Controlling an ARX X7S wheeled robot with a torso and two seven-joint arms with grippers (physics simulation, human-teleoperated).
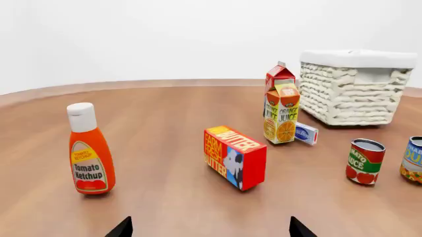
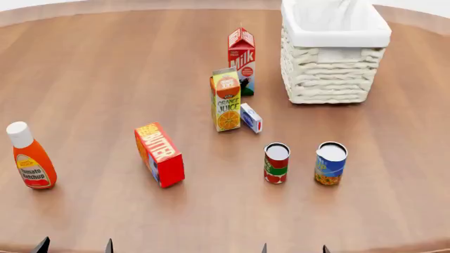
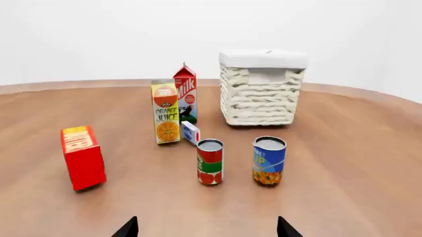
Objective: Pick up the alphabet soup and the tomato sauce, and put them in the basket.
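The alphabet soup [image 2: 330, 163] [image 3: 269, 160] [image 1: 413, 159], a blue can with an orange lower part, stands upright on the table right of the tomato sauce [image 2: 276, 163] [image 3: 210, 161] [image 1: 364, 161], a red can with a green band. Behind them stands the cream wicker basket [image 2: 330, 74] [image 3: 260, 94] [image 1: 353, 91] with a white liner. My left gripper [image 2: 75, 246] [image 1: 209, 229] and right gripper [image 2: 294, 249] [image 3: 206, 228] hang open at the near table edge, only their dark fingertips showing, nothing between them. Both cans stand ahead of the right gripper.
An orange juice carton [image 2: 226, 100], a milk carton [image 2: 241, 60] and a small white-blue box [image 2: 251, 118] stand left of the basket. A red butter box [image 2: 159, 154] sits mid-table. A ketchup bottle [image 2: 30, 156] stands at the far left.
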